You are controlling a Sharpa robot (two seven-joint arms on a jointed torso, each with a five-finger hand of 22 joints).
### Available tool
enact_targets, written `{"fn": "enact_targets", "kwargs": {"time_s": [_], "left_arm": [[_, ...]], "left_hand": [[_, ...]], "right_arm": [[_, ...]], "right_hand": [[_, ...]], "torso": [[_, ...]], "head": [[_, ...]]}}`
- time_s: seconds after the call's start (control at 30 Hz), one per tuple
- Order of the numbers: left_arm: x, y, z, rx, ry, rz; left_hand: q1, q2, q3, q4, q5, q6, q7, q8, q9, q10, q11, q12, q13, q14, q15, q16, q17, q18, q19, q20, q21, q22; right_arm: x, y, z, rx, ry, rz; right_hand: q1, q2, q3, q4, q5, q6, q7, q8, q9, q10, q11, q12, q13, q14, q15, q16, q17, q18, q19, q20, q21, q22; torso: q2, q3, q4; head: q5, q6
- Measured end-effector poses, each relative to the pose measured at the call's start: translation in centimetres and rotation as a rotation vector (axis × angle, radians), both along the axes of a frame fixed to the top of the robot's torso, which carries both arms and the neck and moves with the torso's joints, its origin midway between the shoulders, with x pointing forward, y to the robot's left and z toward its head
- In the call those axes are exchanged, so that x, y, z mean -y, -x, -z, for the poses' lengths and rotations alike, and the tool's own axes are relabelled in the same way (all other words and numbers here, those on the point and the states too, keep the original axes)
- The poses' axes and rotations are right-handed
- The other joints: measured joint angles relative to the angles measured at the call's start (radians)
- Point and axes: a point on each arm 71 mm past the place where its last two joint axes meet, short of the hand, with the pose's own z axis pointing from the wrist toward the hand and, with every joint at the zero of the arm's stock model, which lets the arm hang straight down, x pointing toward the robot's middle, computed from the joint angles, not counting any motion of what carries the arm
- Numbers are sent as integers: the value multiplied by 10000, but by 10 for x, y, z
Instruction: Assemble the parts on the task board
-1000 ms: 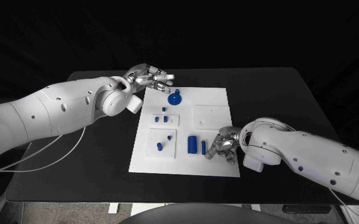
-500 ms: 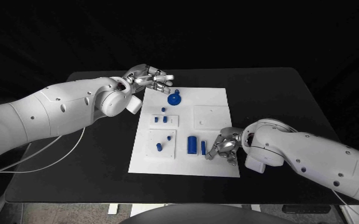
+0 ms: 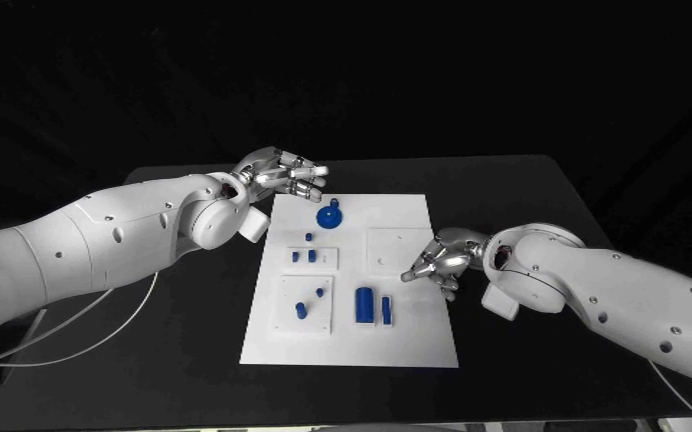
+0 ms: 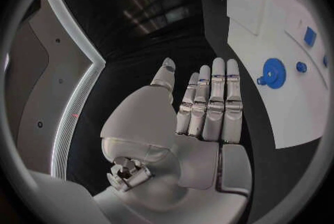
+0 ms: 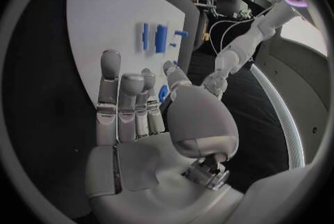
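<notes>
Two blue bars (image 3: pixel 372 305) lie side by side on the task board (image 3: pixel 411 342), long axes running away from the robot, just beside the right hand (image 3: pixel 440 265), which holds nothing, fingers apparently apart. Left hand (image 3: pixel 284 172), also empty, hovers farther off, near the round part (image 3: pixel 329 217).

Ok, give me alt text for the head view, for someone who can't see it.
White rectangular task board on a black table, small blue parts scattered on it. The silver left hand hovers at its far-left corner; the silver right hand is over its right edge.
</notes>
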Motion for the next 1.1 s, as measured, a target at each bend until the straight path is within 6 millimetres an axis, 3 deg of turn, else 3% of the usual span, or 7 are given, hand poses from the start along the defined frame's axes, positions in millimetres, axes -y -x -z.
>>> {"fn": "enact_targets", "kwargs": {"time_s": [0.23, 0.47, 0.6, 0.77, 0.83, 0.97, 1.1], "left_arm": [[-7, -8, -2, 177, 154, -495], [-13, -20, -8, 448, 454, -1222], [-15, -28, -10, 561, 733, -1686], [-18, -35, -11, 670, 1066, -2256], [-19, -36, -11, 693, 1131, -2370], [-18, -34, -9, 624, 1155, -2355], [-9, -26, -3, 482, 1308, -2243]], "left_hand": [[94, 94, 21, -75, 0, 35, 29, 0, -4, -6, 6, 0, 0, -78, 47, 0, -85, 0, 0, 0, 0, -18], [105, 105, 44, -98, 0, -202, -82, 0, -28, -919, 113, 0, -1, -1493, 265, 0, -598, 94, -249, 331, -47, -57], [25, -43, 59, -82, -54, -1353, -124, 0, -166, -2275, 147, 0, -16, -2823, 387, 0, -1051, 197, -1304, 900, -195, -335], [-144, -488, 539, 292, -156, -3456, -368, -88, -271, -4689, 14, -99, -132, -4654, 393, -76, -1184, 1338, -2377, 1887, -195, -412], [-402, -562, 623, 329, -227, -4105, -455, -148, -319, -5371, -65, -124, -171, -5386, 307, -154, -1228, 1559, -3088, 1948, -238, -469], [-2213, -551, 802, 276, -597, -6896, -838, -373, -518, -8323, -503, -355, -369, -8648, -184, -392, -1453, 666, -6787, 803, -525, -751], [-4987, -528, 873, 261, -811, -8554, -1064, -485, -640, -10075, -757, -468, -485, -10586, -486, -475, -1584, 126, -8989, 95, -661, -922]], "right_arm": [[23, -53, -21, 1480, -2257, 1392], [45, -91, -33, 2616, -4354, 2891], [51, -103, -33, 3031, -5298, 3540], [56, -110, -33, 3426, -6057, 4058], [58, -110, -33, 3510, -6187, 4148], [57, -109, -32, 3473, -6136, 4076], [50, -103, -32, 3428, -6143, 3912]], "right_hand": [[258, 482, 395, -829, 241, -192, 148, 0, -142, -596, 222, -2505, -2488, -752, 345, -3167, -1772, -1, -1046, 414, -1380, -2402], [-64, 597, 1531, -1439, 76, -1423, 770, 31, -1056, -1292, 1608, -7666, -8415, -3205, 2045, -7827, -6582, -79, -5305, 2263, -1492, -7613], [-122, 655, 1130, -1295, -52, -2037, 697, 31, -1155, -2288, 1789, -7802, -8670, -3965, 2318, -7937, -8667, 191, -5841, 2882, -1492, -9995], [-55, 833, 454, -1108, -235, -2577, 682, 30, -1172, -2815, 1788, -7851, -8687, -4271, 2340, -7973, -8759, 632, -6279, 3342, -1475, -11254], [-204, 874, 245, -972, -432, -3240, 623, -40, -1223, -3502, 1713, -7902, -8733, -4510, 2286, -8026, -8810, 632, -6978, 3257, -1437, -11505], [-1953, 571, 47, -161, -1628, -6955, 100, -307, -1461, -7487, 1107, -8163, -8967, -8283, 1698, -8294, -9054, 154, -10378, 2352, -1733, -11801], [-6146, 374, -62, 323, -2353, -9195, -236, -414, -1601, -9879, 739, -8267, -9104, -11197, 1329, -8414, -9201, -86, -12432, 1801, -1906, -11959]], "torso": [[-233, -26, -41], [-411, -1, -58], [-485, 27, -59], [-538, 54, -65], [-544, 62, -65], [-561, 56, -42], [-666, 12, 93]], "head": [[-72, 443], [-126, 868], [-131, 1103], [-110, 1341], [-109, 1379], [-124, 1365], [-234, 1358]]}}
